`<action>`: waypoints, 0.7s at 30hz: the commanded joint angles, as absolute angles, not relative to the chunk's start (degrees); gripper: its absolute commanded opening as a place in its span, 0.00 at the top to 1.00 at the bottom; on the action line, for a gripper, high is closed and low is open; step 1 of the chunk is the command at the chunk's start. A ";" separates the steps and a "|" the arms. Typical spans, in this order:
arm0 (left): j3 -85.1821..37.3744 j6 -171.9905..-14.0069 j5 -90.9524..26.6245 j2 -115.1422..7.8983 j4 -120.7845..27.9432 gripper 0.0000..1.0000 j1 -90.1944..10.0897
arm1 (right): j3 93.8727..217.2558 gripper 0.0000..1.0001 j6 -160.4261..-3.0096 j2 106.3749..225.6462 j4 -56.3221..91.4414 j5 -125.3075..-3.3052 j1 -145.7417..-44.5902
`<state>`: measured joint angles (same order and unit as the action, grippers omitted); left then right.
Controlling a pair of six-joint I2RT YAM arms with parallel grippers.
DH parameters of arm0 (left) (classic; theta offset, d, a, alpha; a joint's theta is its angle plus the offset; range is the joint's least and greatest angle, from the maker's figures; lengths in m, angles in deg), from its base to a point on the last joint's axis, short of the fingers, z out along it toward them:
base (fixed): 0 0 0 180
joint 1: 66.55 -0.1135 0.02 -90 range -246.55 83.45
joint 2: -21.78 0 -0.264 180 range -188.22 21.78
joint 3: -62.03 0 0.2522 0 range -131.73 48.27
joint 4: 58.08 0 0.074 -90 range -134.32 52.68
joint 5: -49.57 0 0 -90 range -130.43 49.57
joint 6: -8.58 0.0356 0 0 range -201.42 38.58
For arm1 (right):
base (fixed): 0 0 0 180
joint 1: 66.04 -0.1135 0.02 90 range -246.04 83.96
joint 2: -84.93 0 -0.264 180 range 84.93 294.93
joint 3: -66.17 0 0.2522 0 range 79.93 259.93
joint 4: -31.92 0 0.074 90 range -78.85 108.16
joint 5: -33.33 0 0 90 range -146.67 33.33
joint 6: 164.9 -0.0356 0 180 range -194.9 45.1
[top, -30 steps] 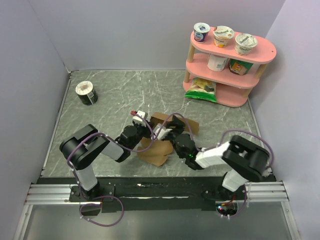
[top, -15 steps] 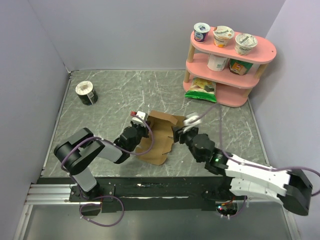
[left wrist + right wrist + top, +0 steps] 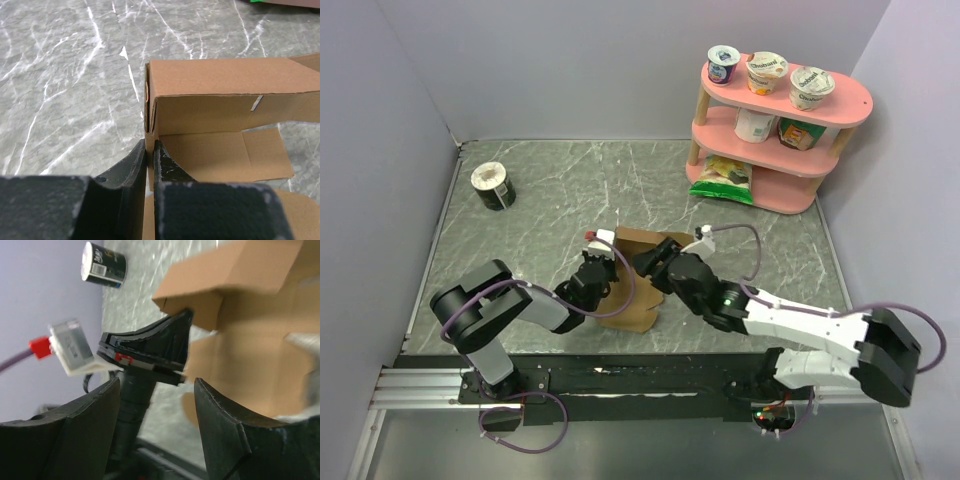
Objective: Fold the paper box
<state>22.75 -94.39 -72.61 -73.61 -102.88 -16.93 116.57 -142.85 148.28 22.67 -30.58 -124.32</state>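
Swung inward since earlier, the right arm point(image 3: 800, 325) crosses the grey veined tabletop point(image 3: 520, 230); near its front edge sits the paper box point(image 3: 636, 308), matte brown cardboard, half-erected; right end effector point(image 3: 655, 262) released over it; left end effector point(image 3: 150, 147) clenched on its thin wall.

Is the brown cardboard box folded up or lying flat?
Partly folded: in the left wrist view the paper box has panels bent up into a hollow shape, but one flap lies flat on the table.
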 commanded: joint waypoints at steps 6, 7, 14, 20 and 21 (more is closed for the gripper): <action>23.92 -97.15 -77.16 -71.38 -103.73 0.96 -15.66 | 122.62 0.36 -163.23 155.85 22.30 -22.57 -123.96; 24.09 -97.15 -77.16 -71.29 -103.99 0.96 -15.58 | 123.78 0.35 -163.41 157.51 19.41 -21.61 -123.96; 23.92 -97.94 -77.34 -72.52 -104.70 0.96 -15.49 | 126.69 0.35 -164.20 163.94 19.47 -17.64 -122.73; 24.36 -97.33 -77.17 -72.61 -105.58 0.96 -15.31 | 126.34 0.35 -162.98 167.10 22.37 -17.38 -119.83; 24.62 -97.07 -77.08 -72.78 -105.66 0.96 -15.22 | 126.25 0.36 -162.01 167.37 24.90 -17.64 -119.39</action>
